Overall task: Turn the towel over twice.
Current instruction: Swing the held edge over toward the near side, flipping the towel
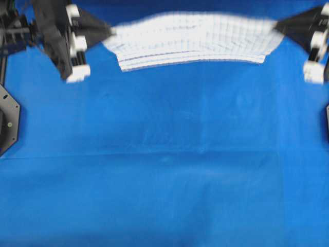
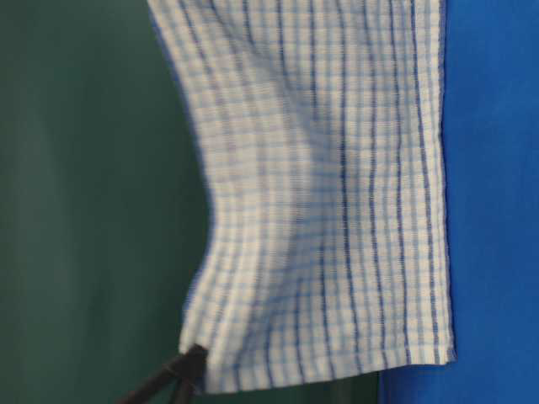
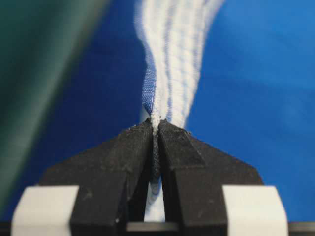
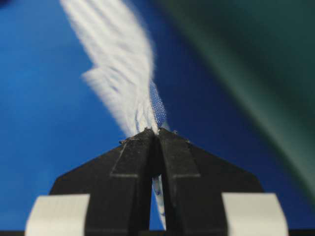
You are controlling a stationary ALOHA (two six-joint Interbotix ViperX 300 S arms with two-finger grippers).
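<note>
Both sets of fingers clamp the towel (image 1: 193, 41) by adjacent corners, left gripper (image 3: 156, 127) and right gripper (image 4: 156, 132) stretching it taut, hanging above the blue bench (image 1: 164, 170); seemingly spread for a flip.

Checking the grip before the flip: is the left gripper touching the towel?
Touching. In the left wrist view the left gripper is shut on the towel, cloth pinched between its fingertips.

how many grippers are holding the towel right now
2. The left gripper is shut on the towel at its left end in the overhead view; the right gripper is shut on its right end. The towel hangs stretched between them above the blue table covering.
</note>
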